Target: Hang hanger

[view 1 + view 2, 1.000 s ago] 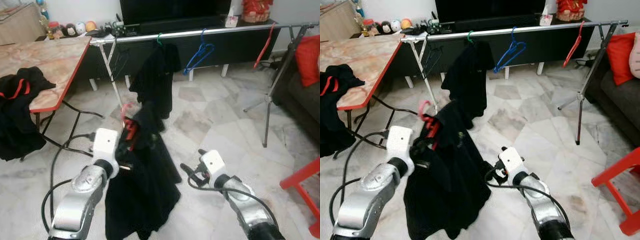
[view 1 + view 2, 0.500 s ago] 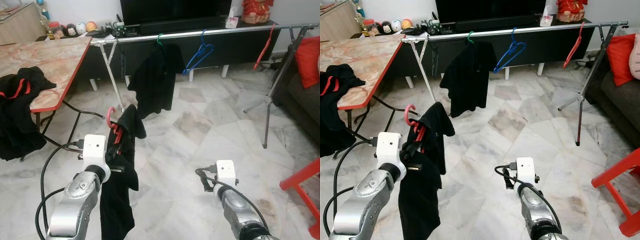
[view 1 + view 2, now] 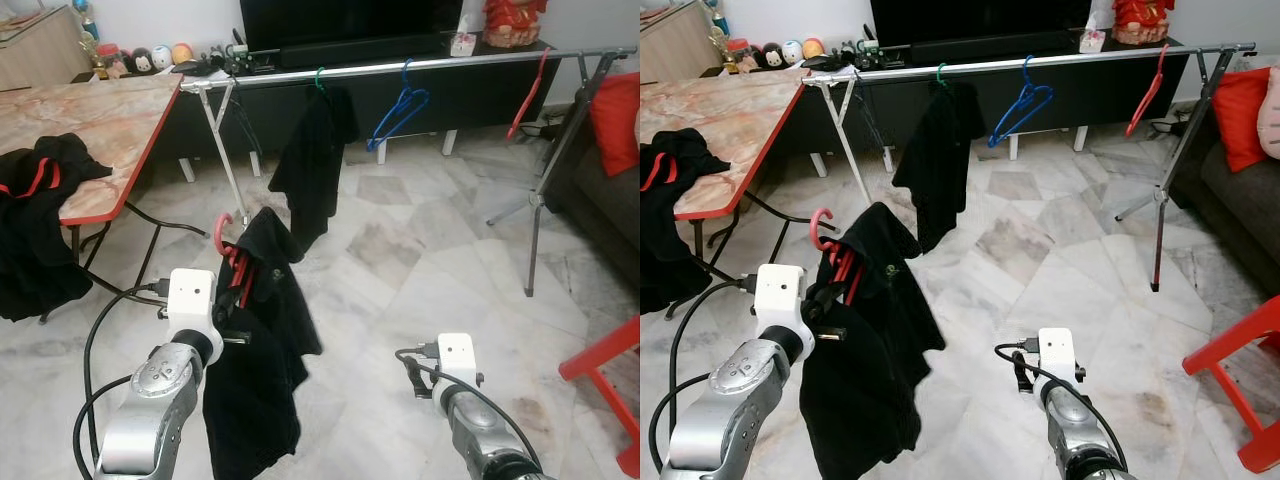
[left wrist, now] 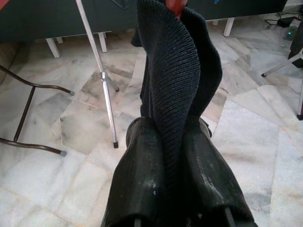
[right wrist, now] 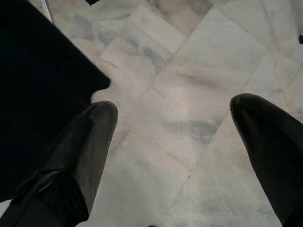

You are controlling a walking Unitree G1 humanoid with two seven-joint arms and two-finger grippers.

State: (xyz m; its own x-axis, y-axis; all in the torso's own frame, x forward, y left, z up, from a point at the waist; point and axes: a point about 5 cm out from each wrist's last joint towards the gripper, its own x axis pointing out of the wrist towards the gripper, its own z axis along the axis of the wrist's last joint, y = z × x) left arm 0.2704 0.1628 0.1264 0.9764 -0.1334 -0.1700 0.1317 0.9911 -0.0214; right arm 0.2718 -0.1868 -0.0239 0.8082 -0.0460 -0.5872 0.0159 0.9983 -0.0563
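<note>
left gripper: clamped on garment on red hanger, held low, well short of rail
black garment: soft, floppy, probably swings
hold: soft garment collar
right gripper: spread wide, empty

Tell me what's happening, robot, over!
Left gripper shut on black garment with red hanger. Right gripper open, empty, low. Rail ahead; nothing between.

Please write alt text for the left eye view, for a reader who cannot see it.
The robot's left hand holds a black garment draped on a red hanger above a marble floor. Behind stands a metal rail with hangers.
</note>
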